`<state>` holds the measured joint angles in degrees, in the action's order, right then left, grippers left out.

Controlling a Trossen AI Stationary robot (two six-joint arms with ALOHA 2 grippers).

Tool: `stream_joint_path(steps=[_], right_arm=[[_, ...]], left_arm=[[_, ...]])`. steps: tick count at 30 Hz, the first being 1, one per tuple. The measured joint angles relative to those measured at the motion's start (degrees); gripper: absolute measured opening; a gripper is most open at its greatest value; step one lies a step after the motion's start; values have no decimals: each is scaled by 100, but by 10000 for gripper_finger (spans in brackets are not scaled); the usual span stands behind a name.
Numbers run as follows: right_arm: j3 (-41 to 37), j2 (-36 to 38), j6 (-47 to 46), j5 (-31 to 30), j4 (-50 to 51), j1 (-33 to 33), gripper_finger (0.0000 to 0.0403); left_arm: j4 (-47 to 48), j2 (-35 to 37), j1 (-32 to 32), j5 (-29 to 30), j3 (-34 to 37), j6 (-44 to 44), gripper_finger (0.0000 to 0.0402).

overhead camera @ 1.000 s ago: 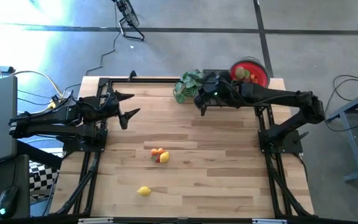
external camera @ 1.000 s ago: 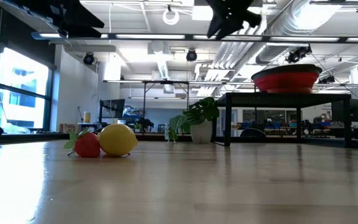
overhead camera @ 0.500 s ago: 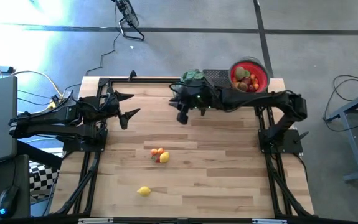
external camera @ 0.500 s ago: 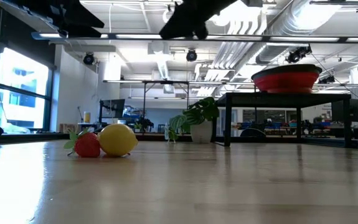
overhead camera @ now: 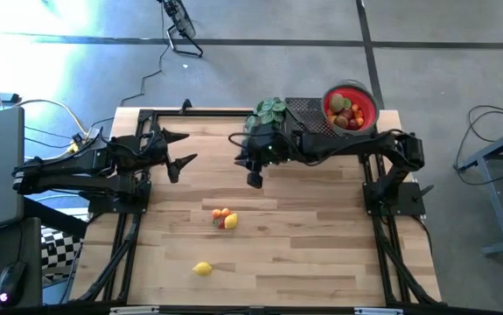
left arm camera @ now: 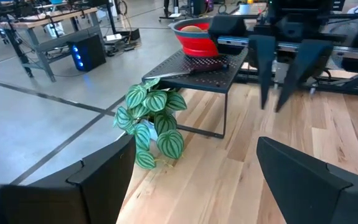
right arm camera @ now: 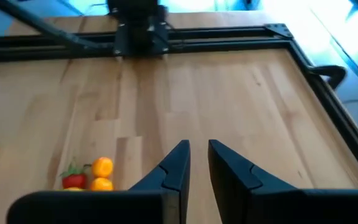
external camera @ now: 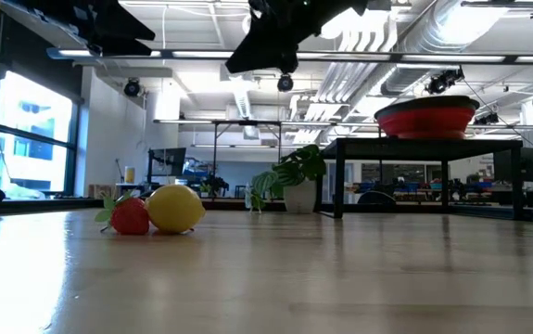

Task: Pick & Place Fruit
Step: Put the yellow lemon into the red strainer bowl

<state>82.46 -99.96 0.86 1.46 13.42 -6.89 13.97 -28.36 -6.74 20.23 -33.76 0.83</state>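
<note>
Counting up: several fruits sit in the red bowl (overhead camera: 350,108) on the black rack (overhead camera: 308,112) at the tabletop's far right corner, so a good share of the job looks done.
Left on the tabletop: a small cluster (overhead camera: 224,218) of two orange fruits, a red one and a yellow one lies near the middle, and a lone lemon (overhead camera: 202,269) rests well apart from it, closer to the near edge.
Right hand: the right hand (overhead camera: 254,178) hangs above the tabletop, out past the leafy plant (overhead camera: 267,115) and between the rack and the cluster; its fingers (right arm camera: 174,167) stand nearly together with only a thin gap, and nothing shows between them.
Left hand: the left hand (overhead camera: 181,149) waits near the far left corner, fingers spread wide, holding nothing.
Low angle: the yellow and red fruit (external camera: 155,210) sit side by side, touching, with the bowl up on its rack behind.
Still to do: by my reckoning, five fruits remain to be carried over, and the cluster is the nearer target for the right arm.
Watch for: the cluster is tightly packed, so picking one out may nudge its neighbours.
</note>
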Motion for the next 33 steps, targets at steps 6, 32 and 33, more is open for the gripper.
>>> stream_joint_path(steps=[6,32,33], right_arm=[[-67,9,187,11,-55,130,50],[-463,-175,376,920,-1027,276,50],[-463,-175,240,922,-1027,324,50]], left_arm=[[144,-95,2,-168,0,-331,326],[99,-562,0,-524,0,-900,326],[132,-577,1,-708,0,-961,326]])
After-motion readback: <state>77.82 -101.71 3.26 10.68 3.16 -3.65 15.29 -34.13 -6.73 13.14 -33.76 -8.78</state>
